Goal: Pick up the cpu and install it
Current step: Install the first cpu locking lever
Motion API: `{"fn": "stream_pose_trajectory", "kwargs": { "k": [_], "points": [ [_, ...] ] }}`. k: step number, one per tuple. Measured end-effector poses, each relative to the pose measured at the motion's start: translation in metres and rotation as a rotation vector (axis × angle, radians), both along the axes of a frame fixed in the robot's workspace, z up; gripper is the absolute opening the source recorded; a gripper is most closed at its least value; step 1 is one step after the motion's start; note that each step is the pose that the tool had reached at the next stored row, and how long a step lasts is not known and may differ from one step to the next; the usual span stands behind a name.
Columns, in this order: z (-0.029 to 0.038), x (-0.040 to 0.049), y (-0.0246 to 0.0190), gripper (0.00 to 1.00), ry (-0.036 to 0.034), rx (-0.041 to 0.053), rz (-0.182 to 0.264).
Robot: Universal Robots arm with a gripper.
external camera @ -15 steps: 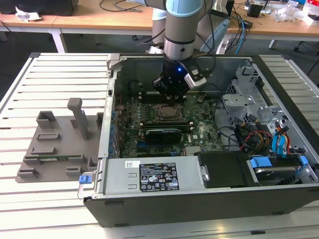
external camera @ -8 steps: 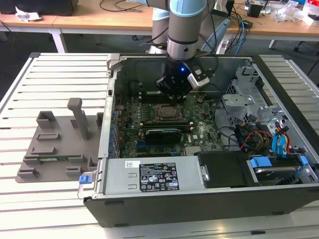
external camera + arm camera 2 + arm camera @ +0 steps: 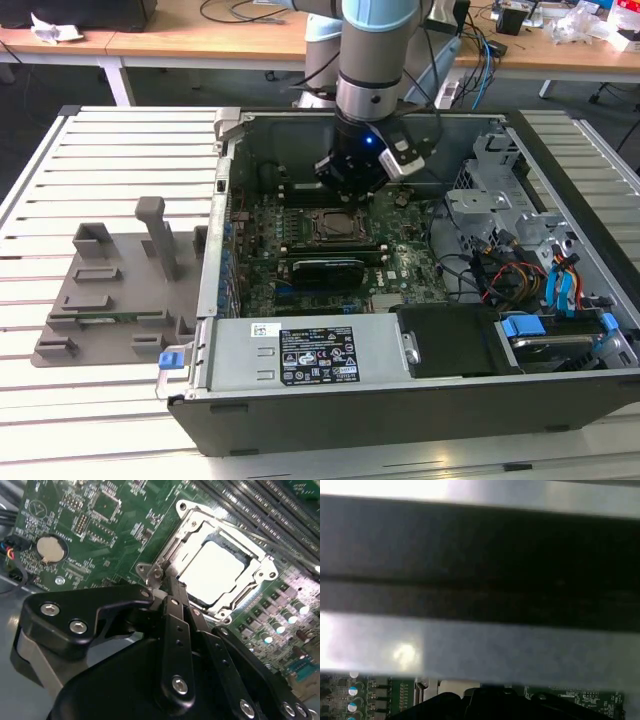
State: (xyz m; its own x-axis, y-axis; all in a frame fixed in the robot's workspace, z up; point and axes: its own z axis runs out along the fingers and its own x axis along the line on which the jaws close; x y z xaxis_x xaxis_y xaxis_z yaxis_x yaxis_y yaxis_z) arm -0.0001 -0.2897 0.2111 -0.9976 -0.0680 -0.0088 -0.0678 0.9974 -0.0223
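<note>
The gripper (image 3: 161, 587) is down inside the open computer case (image 3: 400, 410), right over the motherboard (image 3: 400, 262). In the second wrist view its two black fingers (image 3: 172, 611) look pressed together with nothing between them, so I'd call it closed and empty.

The cpu (image 3: 214, 570) is the flat silver square already lying in the socket (image 3: 260, 577), with the metal frame of the socket around it. It looks seated level, not tilted, though I can't tell if the frame is latched.

The relation that matters: the cpu is just ahead of the fingertips, very near but not touching. The tips sit at the socket's corner by the little hinge bracket (image 3: 150, 572), not over the middle of the chip. In the exterior view the socket is just below the gripper (image 3: 352, 180), a bit toward that view's left, with the black graphics card (image 3: 330, 270) closer to the camera.
</note>
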Motion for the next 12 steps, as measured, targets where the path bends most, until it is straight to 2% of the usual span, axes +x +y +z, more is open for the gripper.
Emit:
{"fn": "stream_pose_trajectory", "kwargs": {
  "k": [3, 8, 12],
  "points": [
    [0.0000, 0.0000, -0.0046, 0.11, 0.0000, -0.0001, 0.000],
    [0.0000, 0.0000, -0.0158, 0.11, 0.0000, 0.0000, 0.000],
    [0.0000, 0.0000, -0.0198, 0.11, 0.0001, -0.0001, 0.000]
  ]
}}
